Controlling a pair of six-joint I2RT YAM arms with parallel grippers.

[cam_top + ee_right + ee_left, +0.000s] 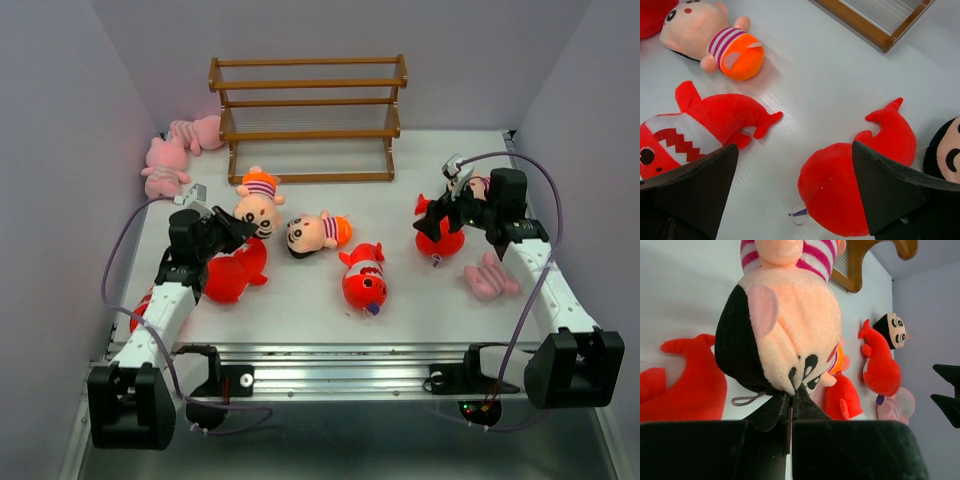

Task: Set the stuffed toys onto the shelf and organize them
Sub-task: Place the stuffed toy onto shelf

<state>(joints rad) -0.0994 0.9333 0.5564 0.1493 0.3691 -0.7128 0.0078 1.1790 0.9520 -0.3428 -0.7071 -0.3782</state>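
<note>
The toys are small plush: three boy dolls in striped shirts, four red fish, and three pink frogs. They are scattered over the white table before the brown three-tier shelf. The left gripper has its fingers together, tips touching a doll's head. The right gripper is spread wide above a fish.
</note>
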